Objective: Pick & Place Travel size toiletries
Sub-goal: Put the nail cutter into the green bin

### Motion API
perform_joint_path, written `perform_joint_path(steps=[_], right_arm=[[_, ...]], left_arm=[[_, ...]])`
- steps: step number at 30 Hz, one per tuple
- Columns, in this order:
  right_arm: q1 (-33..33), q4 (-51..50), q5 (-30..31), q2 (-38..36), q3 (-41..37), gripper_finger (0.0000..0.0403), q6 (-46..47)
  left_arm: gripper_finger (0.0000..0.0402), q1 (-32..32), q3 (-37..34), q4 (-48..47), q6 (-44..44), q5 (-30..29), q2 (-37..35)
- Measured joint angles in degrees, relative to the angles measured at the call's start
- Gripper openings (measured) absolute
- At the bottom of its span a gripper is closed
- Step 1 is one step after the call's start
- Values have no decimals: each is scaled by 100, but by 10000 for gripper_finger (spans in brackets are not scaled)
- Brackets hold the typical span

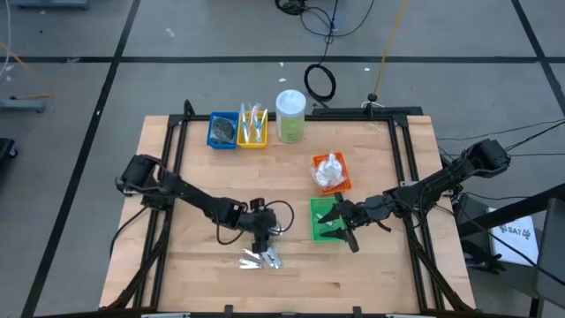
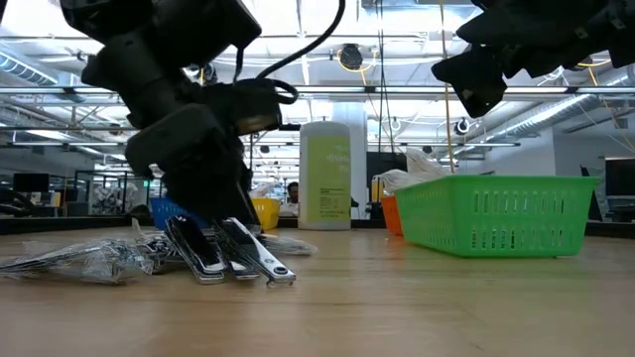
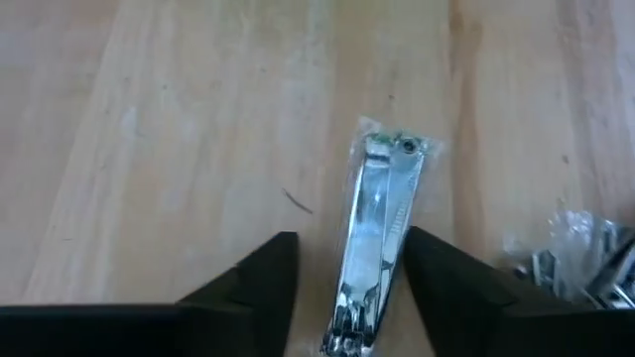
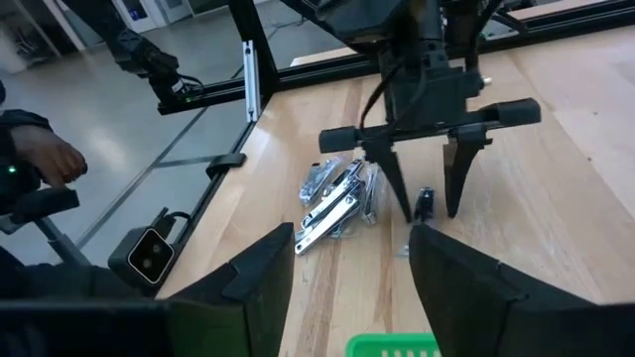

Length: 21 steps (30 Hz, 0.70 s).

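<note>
The pale wooden counter (image 1: 371,274) carries a green slotted plastic tray (image 1: 324,221). Over the tray hovers the right claw (image 1: 342,223), fingers spread and empty. The left claw (image 3: 344,288) is down near the middle of the counter — open, straddling one silvery metal nail clipper in clear wrap (image 3: 375,233), not yet squeezing it. A pile of wrapped clippers (image 1: 262,259) lies just beside it.

Grey floor (image 1: 71,97) crossed by dark lines surrounds the wooden table (image 1: 212,177), with a coiled black cable (image 1: 320,81) lying behind it. Beyond the tabletop, the low view shows an open hall with ceiling pipes and beams (image 2: 397,94), bright lamps, and monitors (image 2: 30,183).
</note>
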Motion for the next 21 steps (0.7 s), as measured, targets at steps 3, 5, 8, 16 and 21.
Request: perform_joint_path(steps=[3,5,8,16,21], right_arm=[[0,-2,0,0,0,185,0],[0,-5,0,0,0,185,0],[0,-7,0,0,0,185,0],[-2,36,487,0,0,184,9],[-4,433,1062,65,0,181,20]], left_arm=[[135,17,-3,28,-140,-113,7],[110,19,-6,29,-78,-135,9],[75,16,-6,40,171,-109,11],[38,-31,-45,-109,715,-872,-451],[38,-283,-25,78,1707,-2521,-1113]])
